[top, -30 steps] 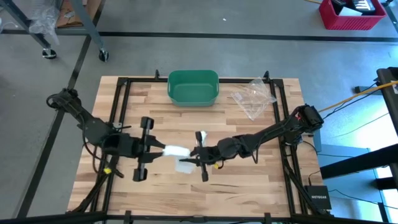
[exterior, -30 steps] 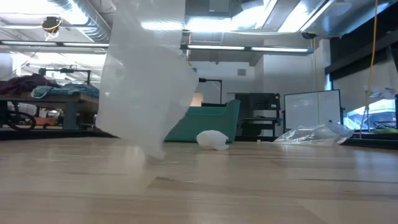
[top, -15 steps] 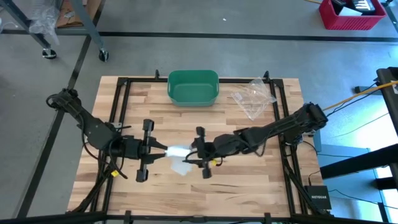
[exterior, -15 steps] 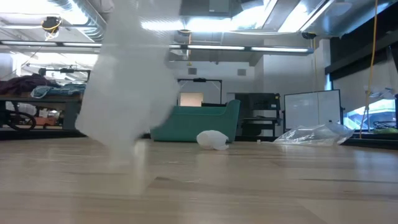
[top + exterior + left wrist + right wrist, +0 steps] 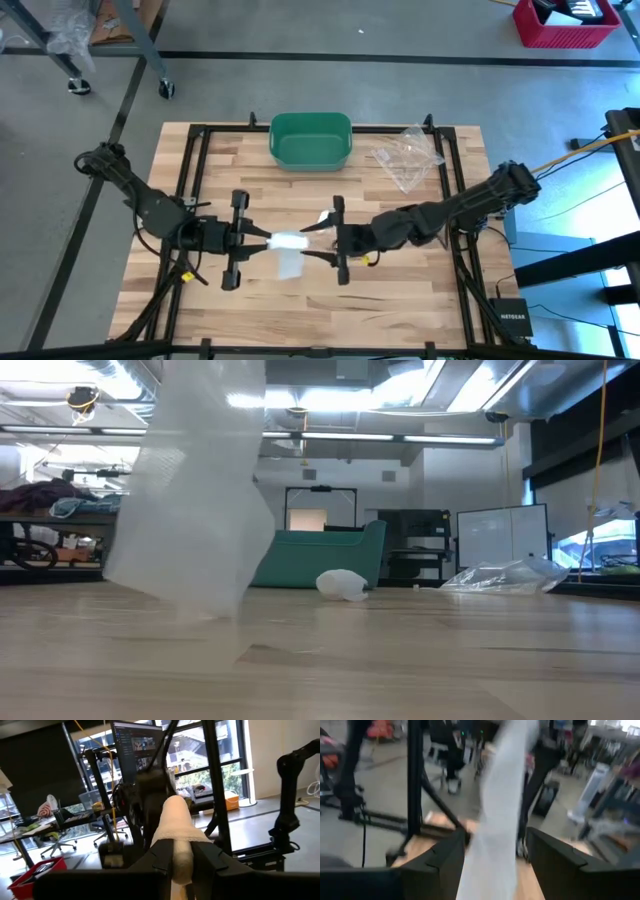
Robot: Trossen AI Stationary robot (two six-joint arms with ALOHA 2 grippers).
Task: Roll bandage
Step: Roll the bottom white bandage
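Bandage [image 5: 287,243] hung between the two grippers, its rolled end clamped in the left gripper [image 5: 262,240], a loose tail drooping just below. Right gripper [image 5: 318,241] faced it close by, fingers spread apart around the strip.

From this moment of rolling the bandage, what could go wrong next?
1. The left gripper clamps the bandage roll only at one end, so the roll might slip out.
2. A loose tail hangs from the roll down toward the table; it may drag or twist, and the winding could loosen.
3. The right gripper appears open around the strip, not pinching it, so tension may be lost.
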